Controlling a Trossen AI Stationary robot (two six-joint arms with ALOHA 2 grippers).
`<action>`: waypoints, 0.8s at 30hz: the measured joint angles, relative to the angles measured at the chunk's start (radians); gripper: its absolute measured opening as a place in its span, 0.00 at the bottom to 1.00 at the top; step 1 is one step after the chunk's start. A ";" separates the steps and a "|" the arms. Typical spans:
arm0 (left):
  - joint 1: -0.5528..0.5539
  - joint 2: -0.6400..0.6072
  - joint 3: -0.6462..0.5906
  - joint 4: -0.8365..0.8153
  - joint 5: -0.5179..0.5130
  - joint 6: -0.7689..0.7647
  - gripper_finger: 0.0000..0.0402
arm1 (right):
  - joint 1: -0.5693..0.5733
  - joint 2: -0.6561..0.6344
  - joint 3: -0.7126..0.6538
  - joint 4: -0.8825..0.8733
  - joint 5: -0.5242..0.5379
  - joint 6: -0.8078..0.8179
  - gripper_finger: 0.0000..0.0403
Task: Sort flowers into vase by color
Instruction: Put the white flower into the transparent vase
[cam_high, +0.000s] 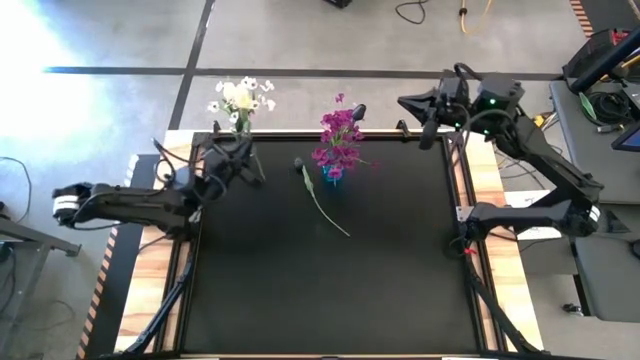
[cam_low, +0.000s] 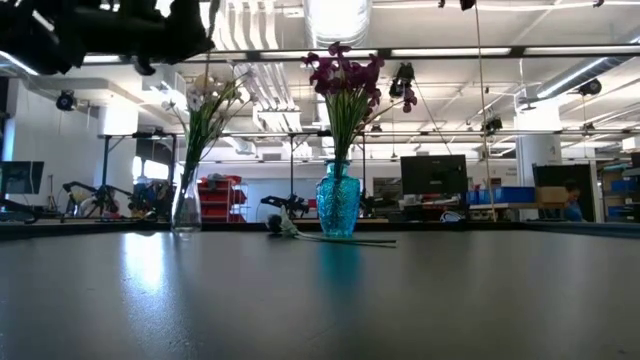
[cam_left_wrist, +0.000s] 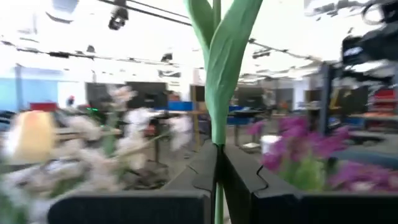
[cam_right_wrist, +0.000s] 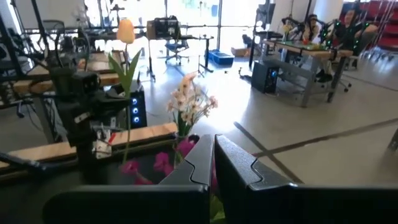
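**Flowers: one stem gripped, two vases filled, one stem lying flat**

Flowers in a clear glass vase at upper left are white and cream sprays. Beside it, the left gripper clamps a green-stemmed cream-peach tulip. At centre, magenta-purple sprays fill a turquoise glass vase; a dark-budded stem lies on the black table. At upper right, the right gripper is closed, empty.

The high view looks straight down on the whole black-topped desk. The low view sits at desktop height, facing level toward the far edge. Both show the teal glass vase of magenta sprays. Wrist views look forward into the room.
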 joint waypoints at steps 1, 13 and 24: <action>0.026 -0.019 -0.016 -0.002 0.007 0.015 0.00 | 0.000 0.011 0.007 0.001 0.000 0.000 0.02; 0.316 -0.127 -0.085 0.116 0.087 0.198 0.00 | 0.000 0.105 0.123 -0.005 0.001 -0.023 0.02; 0.589 0.024 -0.087 0.326 0.214 0.170 0.00 | 0.000 0.147 0.206 -0.005 0.001 -0.046 0.02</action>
